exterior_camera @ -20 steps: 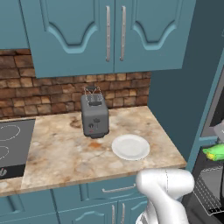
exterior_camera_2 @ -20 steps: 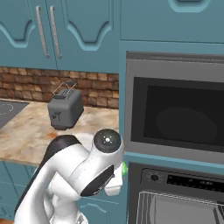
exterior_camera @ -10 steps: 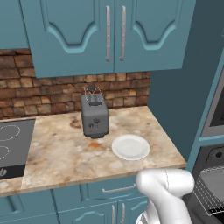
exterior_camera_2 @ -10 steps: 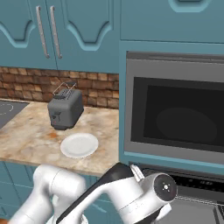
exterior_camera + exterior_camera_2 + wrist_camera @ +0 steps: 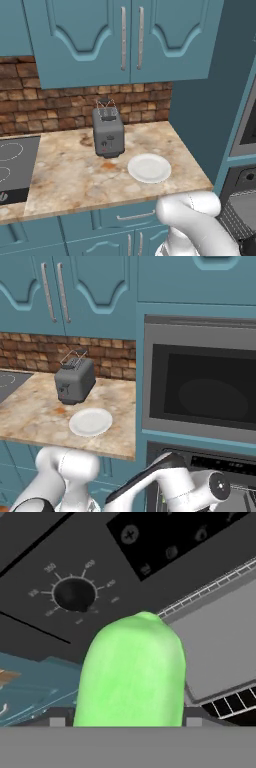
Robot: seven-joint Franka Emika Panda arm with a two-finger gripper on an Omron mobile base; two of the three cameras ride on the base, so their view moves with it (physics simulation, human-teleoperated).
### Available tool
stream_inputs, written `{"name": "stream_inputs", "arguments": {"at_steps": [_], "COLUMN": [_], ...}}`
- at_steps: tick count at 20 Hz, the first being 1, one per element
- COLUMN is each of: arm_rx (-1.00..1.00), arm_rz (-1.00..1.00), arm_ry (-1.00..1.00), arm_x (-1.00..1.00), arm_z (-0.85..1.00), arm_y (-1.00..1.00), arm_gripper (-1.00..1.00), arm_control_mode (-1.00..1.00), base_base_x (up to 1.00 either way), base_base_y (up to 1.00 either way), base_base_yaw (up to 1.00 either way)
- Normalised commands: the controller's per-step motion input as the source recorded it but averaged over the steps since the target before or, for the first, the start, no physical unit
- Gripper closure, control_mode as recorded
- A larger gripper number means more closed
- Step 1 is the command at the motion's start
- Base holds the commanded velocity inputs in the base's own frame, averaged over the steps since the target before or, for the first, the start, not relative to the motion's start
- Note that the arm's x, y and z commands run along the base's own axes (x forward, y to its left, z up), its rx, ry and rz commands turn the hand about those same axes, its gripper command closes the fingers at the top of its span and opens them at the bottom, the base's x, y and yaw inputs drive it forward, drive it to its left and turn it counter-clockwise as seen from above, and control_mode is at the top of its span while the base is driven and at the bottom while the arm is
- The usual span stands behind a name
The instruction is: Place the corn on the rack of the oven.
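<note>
Closest to the hand camera, the corn [image 5: 131, 672] stands between the fingers, its rounded green tip pointing away toward the oven [image 5: 75, 572]. The fingers themselves show on either side of the cob, but a firm grasp on the corn is inferred from its centred, close position, not seen directly.

Step in hand, as judged: carry the corn into the oven cavity and set it on the rack [image 5: 232, 702]. To do this well, advance the hand low and level, clear of the control panel and its dial [image 5: 74, 594], and release only once the cob rests flat across the wires so it cannot roll off.

Just beyond the corn, the rack's dark grid shows at the lower right of the hand view, with the oven's control panel above it. From the right base view, the arm reaches down to the oven front [image 5: 210, 466] below the built-in microwave [image 5: 200, 376].

Farther off, a white plate [image 5: 149, 167] and a grey toaster [image 5: 107, 132] stand on the counter [image 5: 65, 175].
</note>
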Motion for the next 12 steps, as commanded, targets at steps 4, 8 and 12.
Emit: {"name": "stream_inputs", "arguments": {"at_steps": [4, 8, 12], "arm_rx": [-0.03, -0.13, -0.23], "arm_rz": [0.11, 0.1, 0.09], "arm_ry": [-0.16, -0.19, -0.15], "arm_x": [0.22, 0.18, 0.28], "arm_z": [-0.78, -0.73, -0.91], "arm_y": [-0.96, -0.66, -0.7], "arm_gripper": [1.0, 1.0, 1.0], "arm_control_mode": [-1.0, -1.0, -1.0], "base_base_x": [0.0, 0.0, 0.0], "base_base_y": [0.0, 0.0, 0.0], "base_base_yaw": [0.0, 0.0, 0.0]}}
